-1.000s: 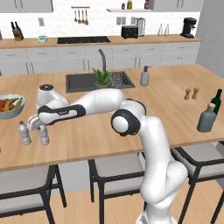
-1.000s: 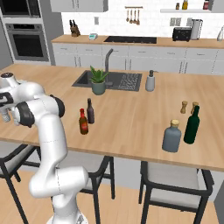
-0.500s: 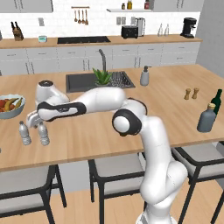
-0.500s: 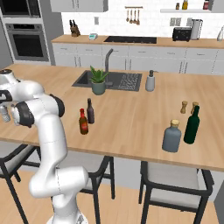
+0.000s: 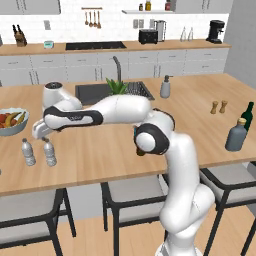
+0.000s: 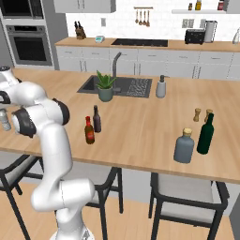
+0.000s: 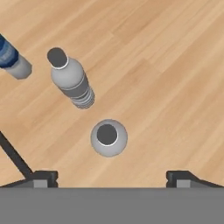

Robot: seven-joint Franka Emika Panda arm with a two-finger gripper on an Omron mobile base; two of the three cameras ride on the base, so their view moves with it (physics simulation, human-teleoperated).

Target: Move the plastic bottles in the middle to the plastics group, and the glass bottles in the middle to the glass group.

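Observation:
My gripper (image 7: 111, 176) is open and hangs straight above a small clear plastic water bottle (image 7: 108, 138), whose cap I see from the top between the wide-apart fingertips. The same bottle (image 5: 49, 151) stands upright just under the gripper (image 5: 44, 141). Close beside it stands the plastics group's bottle (image 5: 28, 151) (image 7: 70, 81). The two middle glass bottles, brown with a red neck (image 6: 89, 131) and near-black (image 6: 97, 119), stand together on the counter. At the far end are the green wine bottle (image 6: 205, 133) (image 5: 247, 116) and the grey-blue corked bottle (image 6: 183, 146) (image 5: 236, 135).
A fruit bowl (image 5: 11, 120) sits behind the water bottles. A blue-labelled object (image 7: 11, 59) is cut off by the hand view's edge. Salt and pepper shakers (image 6: 197, 114) stand by the wine bottle. Sink, plant (image 6: 105, 86) and soap dispenser (image 6: 161, 86) lie mid-counter. Stools line the front edge.
The hand has lifted slightly above the nearer water bottle, which stays standing beside the other one. Nothing else has moved.

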